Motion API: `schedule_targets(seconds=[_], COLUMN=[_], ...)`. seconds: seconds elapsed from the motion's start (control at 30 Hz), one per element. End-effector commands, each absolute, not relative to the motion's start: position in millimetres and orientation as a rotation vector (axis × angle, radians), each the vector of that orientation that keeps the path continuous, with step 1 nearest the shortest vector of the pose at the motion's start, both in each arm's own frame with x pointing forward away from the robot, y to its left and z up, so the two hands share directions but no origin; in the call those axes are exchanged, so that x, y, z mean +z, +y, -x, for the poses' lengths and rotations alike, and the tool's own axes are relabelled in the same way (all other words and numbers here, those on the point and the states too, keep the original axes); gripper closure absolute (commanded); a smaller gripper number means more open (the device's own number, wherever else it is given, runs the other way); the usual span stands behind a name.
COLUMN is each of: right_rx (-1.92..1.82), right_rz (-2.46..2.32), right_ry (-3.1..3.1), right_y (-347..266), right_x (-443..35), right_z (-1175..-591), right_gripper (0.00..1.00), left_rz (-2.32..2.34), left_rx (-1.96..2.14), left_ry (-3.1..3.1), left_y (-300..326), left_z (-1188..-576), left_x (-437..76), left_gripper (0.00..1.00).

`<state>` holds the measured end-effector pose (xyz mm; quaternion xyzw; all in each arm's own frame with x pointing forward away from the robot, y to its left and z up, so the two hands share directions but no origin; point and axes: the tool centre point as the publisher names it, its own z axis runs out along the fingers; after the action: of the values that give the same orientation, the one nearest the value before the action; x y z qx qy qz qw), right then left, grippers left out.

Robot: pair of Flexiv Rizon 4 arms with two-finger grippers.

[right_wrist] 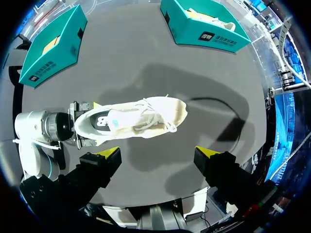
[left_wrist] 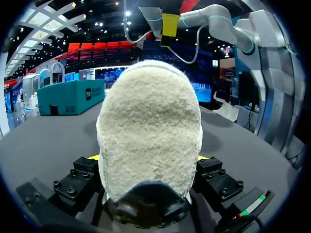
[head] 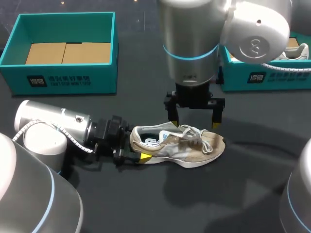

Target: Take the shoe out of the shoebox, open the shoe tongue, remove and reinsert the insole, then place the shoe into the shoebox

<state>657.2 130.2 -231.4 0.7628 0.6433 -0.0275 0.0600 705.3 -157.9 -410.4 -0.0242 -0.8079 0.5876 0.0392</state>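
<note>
Bench [head: 146, 204]: dark, matte.

Shoe [head: 180, 145]: pale, laced, set sole-down about mid-bench. Heel is pointed to the left edge, toe to the right edge. Laces are seen lying loose over the tongue. A dark insole with white lettering is seen in the opening.

Left fingers [head: 145, 156]: brought in low from the left edge and closed on the heel, one on each side. In the left wrist view the fuzzy heel [left_wrist: 150, 136] is seen filling the space between them. Only slivers of the yellow tips [left_wrist: 93, 157] are visible against it.

Right fingers [head: 216, 119]: hung above the shoe, pointed down, spread wide, nothing gripped. In the right wrist view the shoe [right_wrist: 131, 119] is seen below and ahead of the parted fingers [right_wrist: 104, 162], apart from both.

Left box [head: 68, 80]: teal, lidless, at the far left corner. Brown card is seen lining its floor.

Right box [head: 272, 77]: teal, at the far right corner, partly hidden by the right arm. A second shoe [head: 294, 52] is held inside.
</note>
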Motion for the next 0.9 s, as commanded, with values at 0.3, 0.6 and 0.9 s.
schedule_targets(seconds=[0.3, 0.6, 0.9], right_rx=[-0.142, -0.148, -0.197], right_rz=[-2.221, -2.247, -2.248], right_ry=[1.843, 1.885, 1.799], right_y=[196.6, 210.8, 226.9], right_x=[-257.4, -272.8, -282.4], right_z=[-652.7, -655.5, -656.5], right_gripper=[0.0, 0.0, 0.0], left_rz=[0.074, 0.074, 0.074], left_rx=[1.799, 1.799, 1.799], left_ry=[-2.479, -2.479, -2.479], left_y=[-157.1, -157.1, -157.1], left_z=[-705.9, -705.9, -705.9], left_x=[-411.7, -411.7, -411.7], left_gripper=[1.0, 1.0, 1.0])
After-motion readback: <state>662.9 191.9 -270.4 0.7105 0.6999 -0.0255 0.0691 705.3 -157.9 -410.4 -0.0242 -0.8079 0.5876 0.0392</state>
